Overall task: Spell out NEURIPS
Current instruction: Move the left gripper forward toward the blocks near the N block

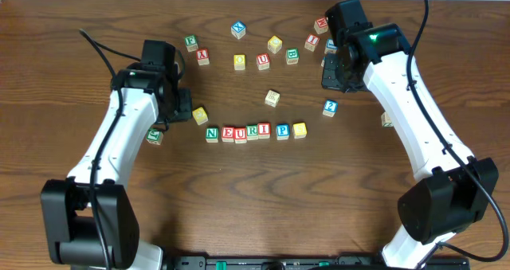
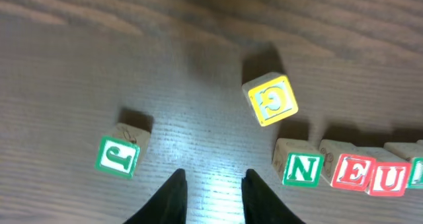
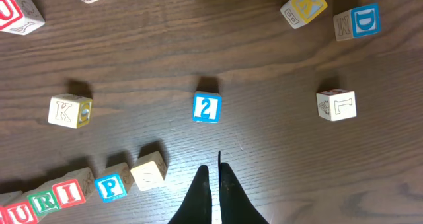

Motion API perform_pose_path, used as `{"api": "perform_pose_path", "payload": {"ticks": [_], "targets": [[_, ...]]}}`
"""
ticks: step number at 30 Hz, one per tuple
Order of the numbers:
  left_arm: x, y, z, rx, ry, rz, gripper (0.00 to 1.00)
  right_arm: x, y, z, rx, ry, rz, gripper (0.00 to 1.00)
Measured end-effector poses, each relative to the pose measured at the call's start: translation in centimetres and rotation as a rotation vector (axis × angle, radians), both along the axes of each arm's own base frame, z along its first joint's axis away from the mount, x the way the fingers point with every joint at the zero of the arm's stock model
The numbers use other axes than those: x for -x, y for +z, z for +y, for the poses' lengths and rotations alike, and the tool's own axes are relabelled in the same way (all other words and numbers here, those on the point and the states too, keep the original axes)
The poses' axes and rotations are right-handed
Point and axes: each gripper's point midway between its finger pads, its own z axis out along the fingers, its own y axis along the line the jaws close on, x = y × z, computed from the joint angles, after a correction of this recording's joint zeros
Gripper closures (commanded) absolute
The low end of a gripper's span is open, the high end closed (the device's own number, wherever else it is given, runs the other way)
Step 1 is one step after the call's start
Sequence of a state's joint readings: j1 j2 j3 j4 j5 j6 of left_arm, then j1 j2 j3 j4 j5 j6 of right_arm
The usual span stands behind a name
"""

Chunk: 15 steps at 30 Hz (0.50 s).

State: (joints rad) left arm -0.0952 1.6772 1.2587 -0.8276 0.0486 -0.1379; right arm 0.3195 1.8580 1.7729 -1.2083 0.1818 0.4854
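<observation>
Seven-cube row (image 1: 252, 132): long axis left-right, N at left end.

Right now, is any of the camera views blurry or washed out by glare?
Left wrist: a pale glare patch on the table ahead of the fingers, far wood soft, dark shadow behind the yellow block. Right wrist: sharp, even light, faint shadows. Overhead: even, no glare, letters small.

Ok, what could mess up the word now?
The left gripper hangs close to the N cube and a loose yellow cube; a careless sweep could shove either into the row and bend it. Also, the last cube in the row shows a pale yellow face whose letter I cannot read, so I can't confirm the S.
</observation>
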Motion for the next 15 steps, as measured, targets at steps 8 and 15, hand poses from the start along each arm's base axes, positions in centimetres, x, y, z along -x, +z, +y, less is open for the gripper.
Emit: {"api": "perform_pose_path", "payload": {"ticks": [8,15], "targets": [[1.3,-0.4,0.0,0.001,0.023,0.055,0.76,-0.7,0.2,0.2,-0.014,-0.001,-0.031,0.96],[1.7,-0.6,-1.4,0.001,-0.008,0.066,0.76,-1.2,0.3,-0.5,-0.017,-0.021,-0.043,0.94]]}}
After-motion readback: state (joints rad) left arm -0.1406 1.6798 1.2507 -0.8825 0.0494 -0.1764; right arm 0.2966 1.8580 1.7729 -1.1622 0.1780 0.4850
